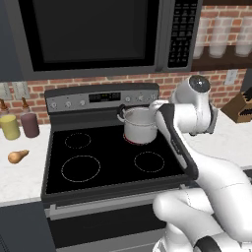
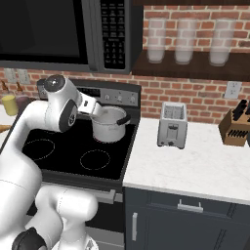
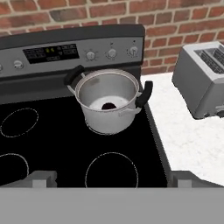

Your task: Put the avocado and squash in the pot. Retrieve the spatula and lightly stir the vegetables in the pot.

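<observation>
The pot point(image 3: 108, 101) stands on the back right burner of the stove point(image 1: 106, 157), and in the hand view a small dark shape lies on its bottom, most likely the avocado point(image 3: 108, 106), so that half of the loading looks done. The squash point(image 1: 17, 156) lies on the desk point(image 1: 19, 177) left of the stove, just in front of two bottles, one yellow point(image 1: 9, 126) and one dark red point(image 1: 30, 124), well apart from the pot. Its long axis runs roughly left to right, tilted a little, with the narrow neck toward the stove. The tool point(image 3: 112, 179) hangs above the front right burner, its view looking toward the pot; its two tips stand wide apart at the bottom corners of the hand view with nothing between them. The coming move turns on one thing: the squash lies far to the left of the tool, across the whole width of the stove, so the single arm must swing left and come down across the neck or body, jaws set square to that long axis. A toaster point(image 2: 172, 125) sits on the desk right of the stove, and a knife block point(image 2: 236, 126) farther right. The stove's panel and the microwave point(image 1: 93, 34) keypad carry marks too small to read; no brand shows. I cannot make out the spatula.
</observation>
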### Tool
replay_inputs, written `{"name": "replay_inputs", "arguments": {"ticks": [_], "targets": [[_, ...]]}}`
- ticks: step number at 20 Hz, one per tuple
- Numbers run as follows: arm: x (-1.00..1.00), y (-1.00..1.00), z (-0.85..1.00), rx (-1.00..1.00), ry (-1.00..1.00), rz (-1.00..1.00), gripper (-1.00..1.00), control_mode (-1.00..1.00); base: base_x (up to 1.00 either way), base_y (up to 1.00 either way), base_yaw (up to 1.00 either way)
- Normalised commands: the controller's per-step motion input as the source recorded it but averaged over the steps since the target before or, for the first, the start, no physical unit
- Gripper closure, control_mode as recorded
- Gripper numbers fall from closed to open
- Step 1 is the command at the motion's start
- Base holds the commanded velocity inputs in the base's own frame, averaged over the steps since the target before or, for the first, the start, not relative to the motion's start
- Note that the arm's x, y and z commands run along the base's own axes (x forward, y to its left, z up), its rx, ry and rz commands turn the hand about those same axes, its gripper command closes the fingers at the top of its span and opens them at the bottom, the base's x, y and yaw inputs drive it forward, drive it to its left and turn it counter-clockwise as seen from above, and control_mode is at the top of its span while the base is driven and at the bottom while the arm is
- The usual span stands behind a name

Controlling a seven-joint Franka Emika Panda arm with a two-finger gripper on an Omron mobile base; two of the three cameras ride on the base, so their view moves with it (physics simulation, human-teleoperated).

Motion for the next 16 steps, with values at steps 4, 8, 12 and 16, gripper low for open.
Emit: {"name": "replay_inputs", "arguments": {"ticks": [4,8,12,16], "targets": [[-0.06,0.04,-0.09,0.00,0.17,0.04,-1.00,-1.00,0.00,0.00,0.00],[0.00,0.04,-0.02,0.00,0.07,0.00,-1.00,-1.00,0.00,0.00,0.00],[0.00,0.01,0.00,0.00,0.00,0.00,-1.00,-1.00,0.00,0.00,0.00],[0.00,0.07,0.00,-0.04,0.01,0.00,-1.00,-1.00,0.00,0.00,0.00]]}}
